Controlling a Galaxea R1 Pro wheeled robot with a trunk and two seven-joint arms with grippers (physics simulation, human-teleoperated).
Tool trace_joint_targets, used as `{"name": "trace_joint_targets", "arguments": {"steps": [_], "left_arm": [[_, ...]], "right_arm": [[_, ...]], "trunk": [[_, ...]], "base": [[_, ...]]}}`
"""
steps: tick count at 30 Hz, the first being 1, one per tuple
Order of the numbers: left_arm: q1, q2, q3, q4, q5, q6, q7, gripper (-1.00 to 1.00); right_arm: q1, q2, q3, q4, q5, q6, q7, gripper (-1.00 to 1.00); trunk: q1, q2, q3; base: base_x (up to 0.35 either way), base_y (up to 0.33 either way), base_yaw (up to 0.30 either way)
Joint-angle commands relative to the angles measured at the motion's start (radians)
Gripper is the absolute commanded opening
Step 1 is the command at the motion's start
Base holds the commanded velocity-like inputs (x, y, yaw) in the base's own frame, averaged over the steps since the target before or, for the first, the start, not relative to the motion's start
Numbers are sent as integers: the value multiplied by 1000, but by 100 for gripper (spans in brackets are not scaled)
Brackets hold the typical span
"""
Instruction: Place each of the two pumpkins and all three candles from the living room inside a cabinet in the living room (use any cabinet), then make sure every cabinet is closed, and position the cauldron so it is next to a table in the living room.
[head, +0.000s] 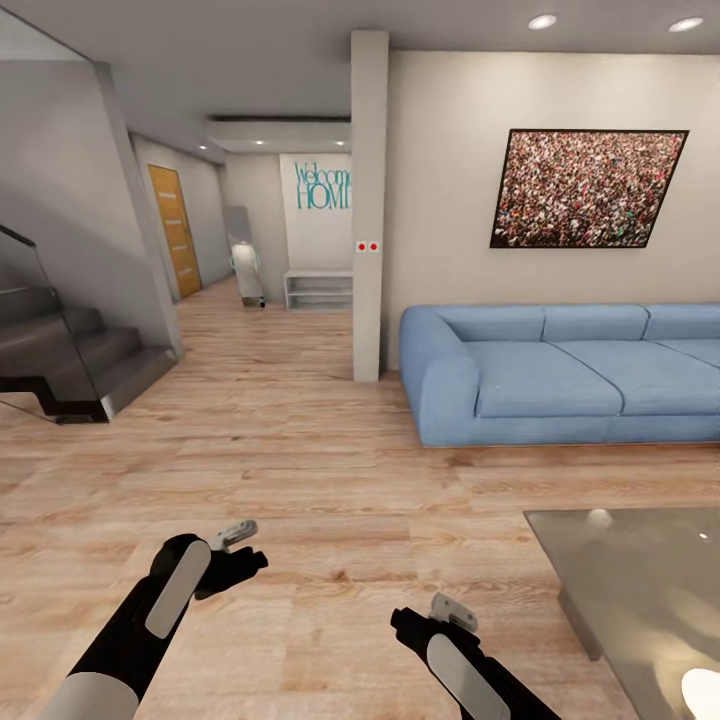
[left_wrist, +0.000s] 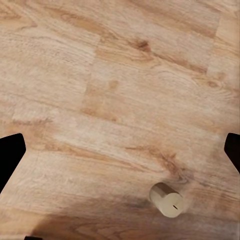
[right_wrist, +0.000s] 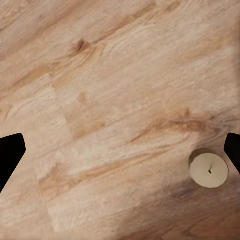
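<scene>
A short cream candle (left_wrist: 166, 199) with a dark wick stands on the wood floor in the left wrist view, beyond the wide-apart black fingertips (left_wrist: 10, 156) of my left gripper (left_wrist: 120, 152). The right wrist view also has a cream candle (right_wrist: 208, 170) on the floor, close to one fingertip (right_wrist: 233, 149) of my right gripper (right_wrist: 120, 152). I cannot tell whether it is the same candle. Both grippers are open and hold nothing. In the head view the left gripper (head: 237, 548) and right gripper (head: 440, 608) hang low over the floor. The glass-topped table (head: 640, 580) is at lower right. Pumpkins, cabinet and cauldron are out of view.
A blue sofa (head: 560, 375) stands against the right wall under a framed picture (head: 585, 188). A grey pillar (head: 368, 200) stands left of the sofa. A dark staircase (head: 70, 360) rises at the left. A hallway with a low white shelf (head: 318, 290) runs back between them.
</scene>
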Motion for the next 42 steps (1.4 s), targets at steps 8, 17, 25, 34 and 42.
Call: {"name": "trace_joint_targets", "arguments": {"steps": [8, 17, 25, 34, 42], "left_arm": [[1, 5, 5, -26, 23, 13, 8, 100], [4, 8, 18, -43, 27, 60, 5, 100], [8, 23, 92, -85, 54, 92, 5, 100], [9, 31, 152, -90, 61, 96, 5, 100], [9, 30, 153, -90, 94, 96, 4, 100]], "right_arm": [[-1, 7, 9, 65, 1, 26, -22, 100], [-2, 10, 8, 86, 2, 90, -118, 100], [-55, 82, 6, 87, 4, 275, -326, 100], [-143, 127, 8, 92, 6, 352, -351, 100], [-151, 143, 8, 93, 6, 371, -348, 100]], "trunk": [[0, -1, -1], [34, -64, -29], [65, -120, -54], [100, -183, -83], [130, -239, -108]], "base": [[0, 1, 0], [0, 0, 0], [0, 0, 0], [0, 0, 0], [0, 0, 0]]}}
